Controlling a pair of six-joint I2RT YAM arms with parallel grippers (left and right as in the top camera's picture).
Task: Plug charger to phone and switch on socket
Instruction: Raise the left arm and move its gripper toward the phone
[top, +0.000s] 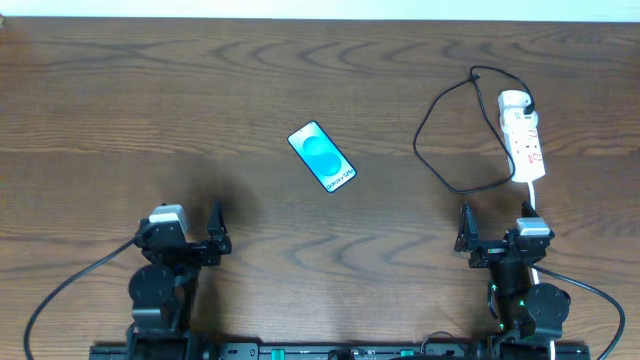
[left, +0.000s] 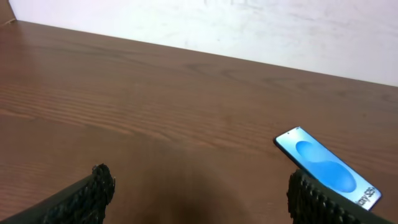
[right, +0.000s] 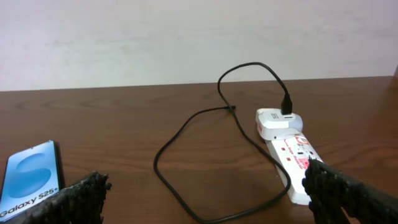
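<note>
The phone (top: 321, 156) lies flat mid-table, blue screen up; it also shows in the left wrist view (left: 326, 168) and the right wrist view (right: 28, 177). The socket, a white power strip (top: 522, 135), lies at the far right (right: 289, 152). The charger's black cable (top: 420, 140) is plugged into the strip's rounded end and loops across the table (right: 186, 134), back to the strip's near end. I cannot make out its free plug. My left gripper (top: 190, 232) is open and empty (left: 199, 193), near and left of the phone. My right gripper (top: 497, 235) is open and empty (right: 205, 193), just short of the loop.
The strip's white cord (top: 530, 200) runs toward the right arm's base. A pale wall (right: 186, 37) stands behind the table's far edge. Robot cables trail from both grippers' wrists toward the near edge.
</note>
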